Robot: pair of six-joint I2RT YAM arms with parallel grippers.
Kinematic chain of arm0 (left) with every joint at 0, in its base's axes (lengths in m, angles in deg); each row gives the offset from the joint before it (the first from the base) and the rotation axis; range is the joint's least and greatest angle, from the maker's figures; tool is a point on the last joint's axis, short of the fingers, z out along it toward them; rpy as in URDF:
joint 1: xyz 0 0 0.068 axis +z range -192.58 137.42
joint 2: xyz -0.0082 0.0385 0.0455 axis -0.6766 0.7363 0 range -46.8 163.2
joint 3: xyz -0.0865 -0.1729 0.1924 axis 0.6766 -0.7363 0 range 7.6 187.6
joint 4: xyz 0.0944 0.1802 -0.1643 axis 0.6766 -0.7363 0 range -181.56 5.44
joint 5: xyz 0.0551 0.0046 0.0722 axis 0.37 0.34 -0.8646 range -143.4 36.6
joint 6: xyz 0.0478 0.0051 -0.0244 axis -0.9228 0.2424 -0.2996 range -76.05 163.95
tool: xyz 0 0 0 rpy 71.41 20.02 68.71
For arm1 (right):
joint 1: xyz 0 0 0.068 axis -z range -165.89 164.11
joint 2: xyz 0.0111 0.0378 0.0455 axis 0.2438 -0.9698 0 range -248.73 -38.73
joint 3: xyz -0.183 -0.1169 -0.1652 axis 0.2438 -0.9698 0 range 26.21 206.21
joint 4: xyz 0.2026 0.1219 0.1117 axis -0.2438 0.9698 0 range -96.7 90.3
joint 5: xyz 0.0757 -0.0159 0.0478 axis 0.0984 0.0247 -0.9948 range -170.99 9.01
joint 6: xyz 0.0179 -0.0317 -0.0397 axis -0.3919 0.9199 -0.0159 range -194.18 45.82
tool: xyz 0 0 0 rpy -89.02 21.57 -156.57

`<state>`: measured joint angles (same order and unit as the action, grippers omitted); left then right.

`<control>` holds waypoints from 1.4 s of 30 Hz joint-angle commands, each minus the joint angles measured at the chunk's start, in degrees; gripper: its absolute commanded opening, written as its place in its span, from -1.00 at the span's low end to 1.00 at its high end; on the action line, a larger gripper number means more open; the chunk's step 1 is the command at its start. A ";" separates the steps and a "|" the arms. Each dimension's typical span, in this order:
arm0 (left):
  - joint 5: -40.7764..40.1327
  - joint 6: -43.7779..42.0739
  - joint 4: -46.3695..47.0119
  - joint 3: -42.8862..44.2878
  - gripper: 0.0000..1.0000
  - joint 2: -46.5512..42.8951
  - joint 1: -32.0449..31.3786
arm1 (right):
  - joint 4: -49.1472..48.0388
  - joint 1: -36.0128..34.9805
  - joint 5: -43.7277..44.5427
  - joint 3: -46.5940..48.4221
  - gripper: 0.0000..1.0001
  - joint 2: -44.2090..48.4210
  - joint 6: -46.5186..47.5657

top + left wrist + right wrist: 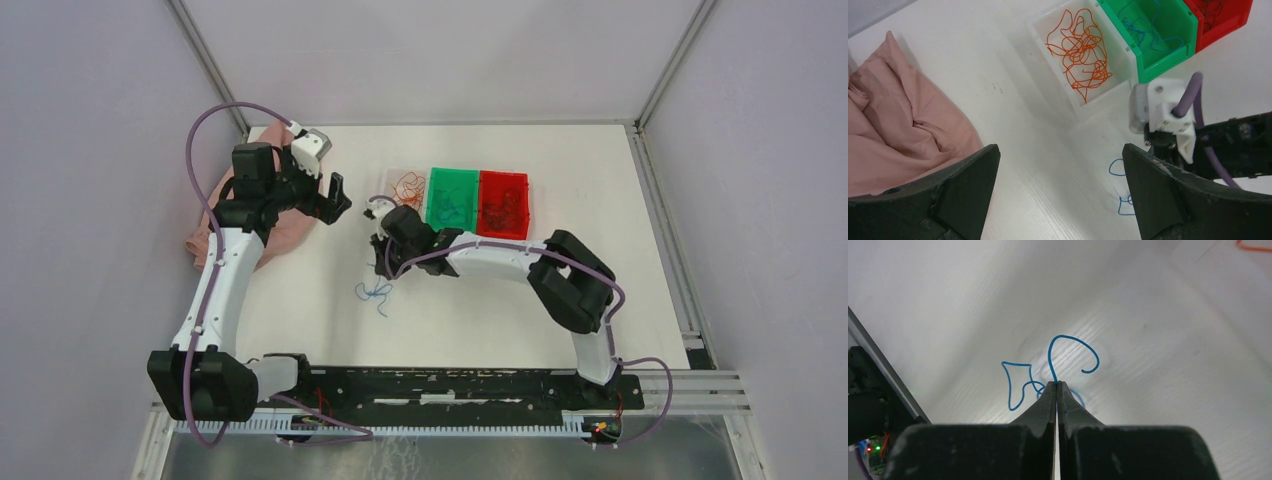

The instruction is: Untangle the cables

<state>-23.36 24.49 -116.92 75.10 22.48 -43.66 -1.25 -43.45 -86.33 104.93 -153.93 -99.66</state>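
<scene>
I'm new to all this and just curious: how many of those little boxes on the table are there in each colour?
Clear box: 1
Green box: 1
Red box: 1
Total: 3 boxes

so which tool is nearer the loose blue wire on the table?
Right. The right tool is shut on the wire; the left tool is open, well off it, by the cloth.
</scene>
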 commanded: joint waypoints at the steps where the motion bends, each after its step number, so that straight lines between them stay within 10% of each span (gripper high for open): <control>1: -1.07 -2.78 2.57 0.25 0.99 -1.81 0.29 | -0.90 1.39 -2.18 1.26 -1.00 9.21 0.70; 14: -0.61 3.90 4.87 -1.46 0.99 -0.46 0.50 | 9.66 19.19 7.76 7.54 -1.00 24.11 10.05; 32: -0.29 6.40 6.63 -3.43 0.99 -0.65 0.48 | 9.09 25.76 18.18 14.98 -0.98 4.29 15.73; 42: -4.09 7.38 7.58 -4.36 0.99 0.68 0.56 | 11.49 25.13 16.11 14.63 -0.01 6.95 13.99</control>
<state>-25.87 30.00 -112.20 70.97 22.76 -43.51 9.40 -17.88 -69.94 116.64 -151.48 -85.51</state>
